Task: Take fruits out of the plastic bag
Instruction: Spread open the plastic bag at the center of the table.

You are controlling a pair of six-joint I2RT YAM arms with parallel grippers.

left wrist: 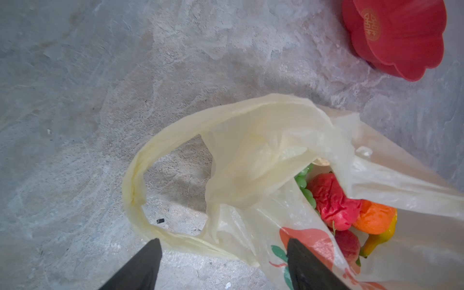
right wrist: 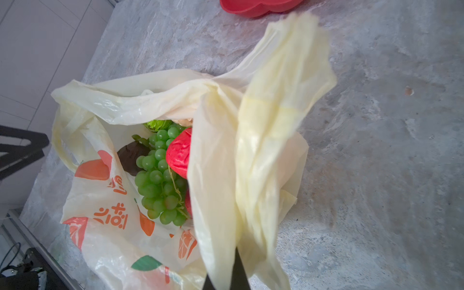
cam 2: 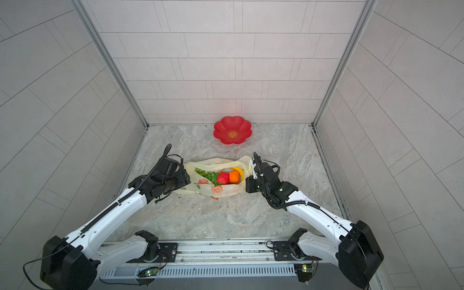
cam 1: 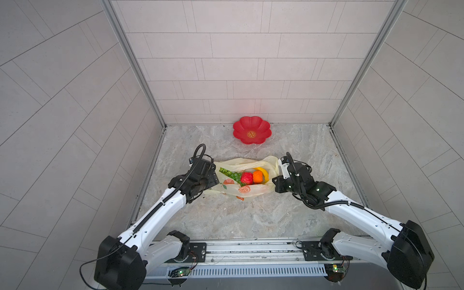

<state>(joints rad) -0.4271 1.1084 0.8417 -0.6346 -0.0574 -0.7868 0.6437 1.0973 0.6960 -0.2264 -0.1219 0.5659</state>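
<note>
The plastic bag (cam 1: 236, 190) lies open at mid-table in both top views, with the fruits inside: green grapes (right wrist: 158, 180), a red piece (cam 1: 247, 177), an orange (cam 1: 257, 176), a yellow banana (cam 1: 264, 171) and a dark brown piece (right wrist: 130, 158). At the bag's left end my left gripper (left wrist: 224, 241) stands open. One of its fingers (left wrist: 303, 266) is over the printed wall, and the left handle loop (left wrist: 135, 180) lies slack on the table between them. My right gripper (right wrist: 236, 266) is shut on the bag's right handle (right wrist: 273, 125), which stands pulled up.
A red flower-shaped dish (cam 1: 251, 130) sits against the back wall behind the bag. Tiled walls close in the marbled table (cam 1: 251, 221) on three sides, and the arm bases stand along the front rail.
</note>
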